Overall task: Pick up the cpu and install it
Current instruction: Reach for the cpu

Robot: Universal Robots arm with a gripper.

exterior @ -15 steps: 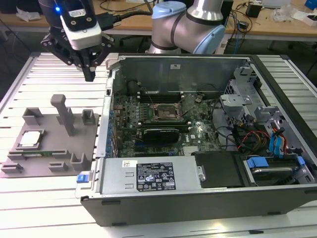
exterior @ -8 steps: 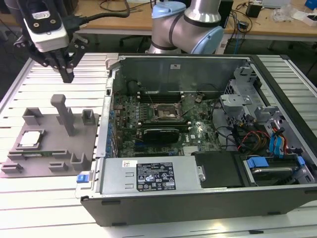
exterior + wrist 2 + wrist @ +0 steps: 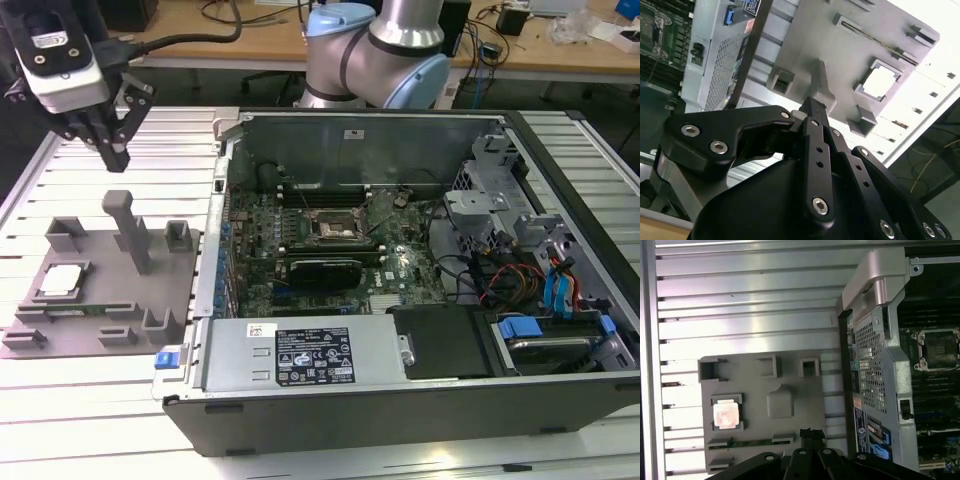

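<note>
The gripper (image 3: 115,157) hangs over the grey fixture (image 3: 105,292), its 2 fingers (image 3: 816,145) pressed together with nothing between them. Well below it lies the cpu (image 3: 60,280), flat in a fixture recess, metal top upward. It is square, with no long axis, and its edges are parallel to the fixture's

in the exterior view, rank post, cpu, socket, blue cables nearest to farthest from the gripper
From the gripper:
1. post, just below it
2. cpu, lower, at the exterior view's left
3. socket, mid-case
4. blue cables, at the exterior view's right
</note>
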